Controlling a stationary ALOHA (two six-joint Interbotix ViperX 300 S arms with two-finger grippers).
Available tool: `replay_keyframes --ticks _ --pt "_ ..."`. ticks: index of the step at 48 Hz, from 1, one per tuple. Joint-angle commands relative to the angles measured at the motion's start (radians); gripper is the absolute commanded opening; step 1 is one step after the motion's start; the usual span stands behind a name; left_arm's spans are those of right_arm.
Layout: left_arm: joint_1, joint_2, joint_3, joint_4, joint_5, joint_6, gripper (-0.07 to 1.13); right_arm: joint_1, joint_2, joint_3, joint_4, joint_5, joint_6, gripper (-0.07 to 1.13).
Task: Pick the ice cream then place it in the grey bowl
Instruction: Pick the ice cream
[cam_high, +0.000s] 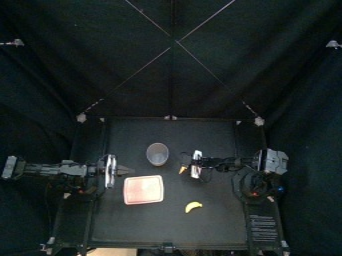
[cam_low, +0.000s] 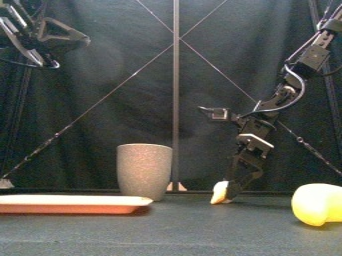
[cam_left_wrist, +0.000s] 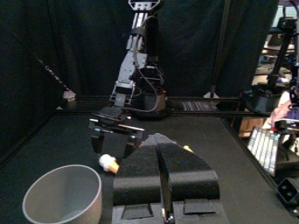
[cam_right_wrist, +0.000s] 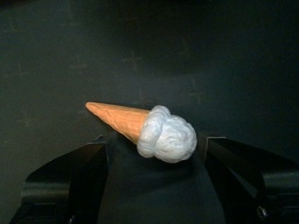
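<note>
The ice cream (cam_right_wrist: 149, 129) is seen on the table (cam_high: 134, 225), to the right of the grey cup (cam_low: 144, 170). It is straddled by the right gripper (cam_right_wrist: 158, 147), whose jaws are spread on either side of the scoop without touching it. The left gripper (cam_left_wrist: 167, 144) is held at the table's left, jaws pressed together. A pink tray (cam_low: 74, 203) and a yellow toy (cam_low: 317, 203) are set nearer the front
</note>
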Motion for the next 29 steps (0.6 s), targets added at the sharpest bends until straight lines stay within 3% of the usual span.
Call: replay_keyframes --ticks 1,18,29 --pt "0.002 0.003 -0.012 0.0 -0.005 0.002 -0.04 0.014 -0.011 -0.029 0.008 -0.008 0.002 1.01" --pt "0.006 0.003 -0.009 0.0 -0.005 0.002 -0.03 0.044 0.035 -0.052 0.008 -0.006 0.0 0.97" --pt "0.011 0.003 -0.005 0.0 -0.005 0.002 -0.03 0.044 0.057 -0.074 0.008 -0.003 0.002 0.73"
